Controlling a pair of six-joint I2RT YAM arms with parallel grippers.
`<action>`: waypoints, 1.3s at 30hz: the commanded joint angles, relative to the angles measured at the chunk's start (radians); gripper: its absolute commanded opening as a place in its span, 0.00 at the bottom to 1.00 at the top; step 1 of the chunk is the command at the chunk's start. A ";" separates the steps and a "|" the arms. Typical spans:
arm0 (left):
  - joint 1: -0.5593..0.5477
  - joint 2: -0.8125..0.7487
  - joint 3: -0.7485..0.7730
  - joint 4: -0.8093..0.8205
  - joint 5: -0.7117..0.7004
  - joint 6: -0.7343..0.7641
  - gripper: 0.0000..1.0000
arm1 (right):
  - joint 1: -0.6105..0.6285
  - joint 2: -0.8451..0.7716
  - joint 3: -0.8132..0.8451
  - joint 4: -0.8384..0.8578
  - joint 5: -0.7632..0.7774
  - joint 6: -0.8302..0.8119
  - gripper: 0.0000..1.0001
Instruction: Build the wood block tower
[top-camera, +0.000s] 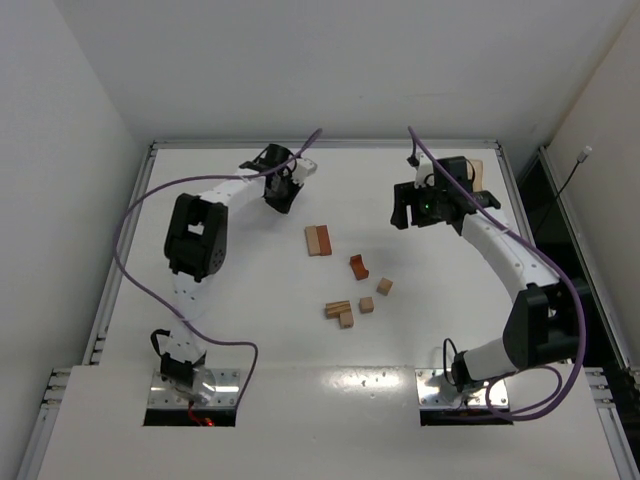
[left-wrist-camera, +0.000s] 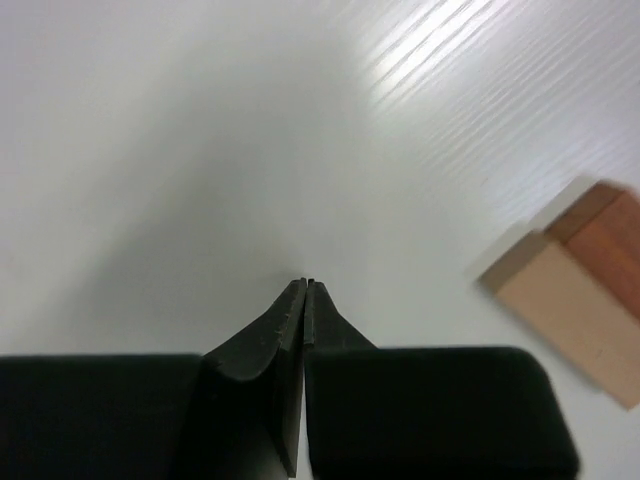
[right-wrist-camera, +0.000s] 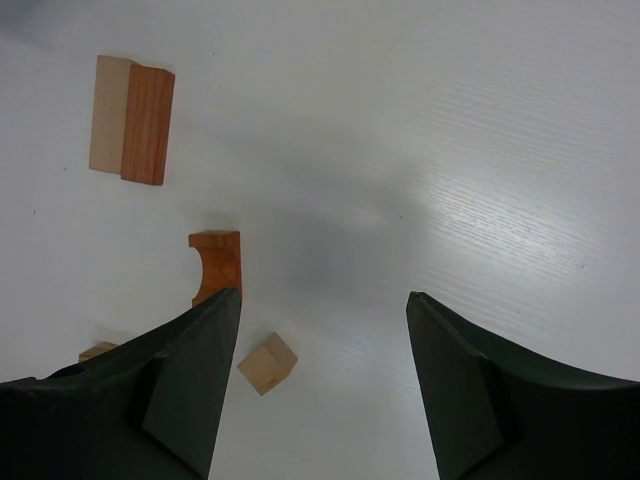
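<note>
On the table, paired bars lie behind the notched piece; cubes lie before it

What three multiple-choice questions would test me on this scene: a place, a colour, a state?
1. Where do the wood blocks lie? A scattered on the middle of the table; B on the floor; C stacked in a corner.
2. The notched block is: A blue; B reddish-brown; C white.
3. The left gripper is: A shut and empty; B wide open; C holding a cube.
Answers: 1 A, they lie loose and unstacked; 2 B, the right wrist view shows it; 3 A, its jaws meet with nothing between.
</note>
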 joint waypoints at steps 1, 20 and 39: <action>0.012 -0.200 -0.145 0.124 -0.086 -0.114 0.00 | 0.008 0.009 0.021 0.033 0.000 -0.015 0.65; -0.143 -0.231 -0.278 0.012 -0.266 -0.491 0.00 | 0.008 0.009 0.021 0.033 0.018 0.003 0.65; -0.134 -0.156 -0.198 0.001 -0.284 -0.559 0.14 | -0.002 -0.011 -0.010 0.033 0.018 0.003 0.65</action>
